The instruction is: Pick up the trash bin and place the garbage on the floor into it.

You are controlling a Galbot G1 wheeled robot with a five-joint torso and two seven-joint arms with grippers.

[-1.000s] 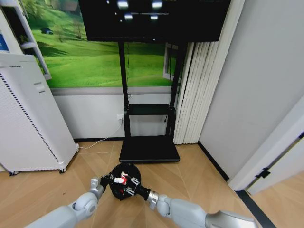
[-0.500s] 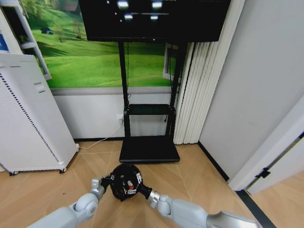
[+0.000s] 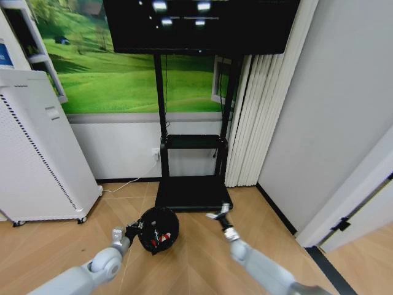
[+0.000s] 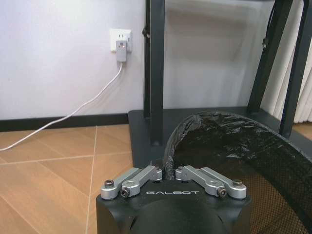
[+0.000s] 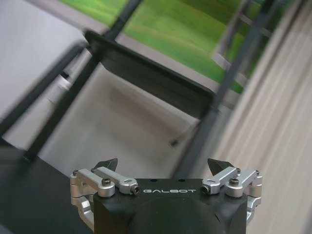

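The black mesh trash bin (image 3: 161,222) is tilted toward me low in the head view, lined with a black bag. Red-and-white garbage (image 3: 154,237) lies inside it. My left gripper (image 3: 135,228) is shut on the bin's near-left rim; the left wrist view shows the left gripper (image 4: 168,169) pinching the bagged rim of the bin (image 4: 243,146). To the bin's right, my right gripper (image 3: 218,212) hangs open and apart from it, in front of the stand's base. Nothing sits between the spread fingers of the right gripper (image 5: 163,165) in its wrist view.
A black TV stand with a flat base (image 3: 193,193) stands just behind the bin. The tall white perforated appliance (image 3: 37,160) is at the left. Pale curtains (image 3: 258,123) and a wall close the right. A white cable runs to a wall socket (image 4: 120,43).
The right gripper held a red-and-white piece over the bin, let it go inside, then drew back to the right and stands open. The left gripper kept its hold on the bin.
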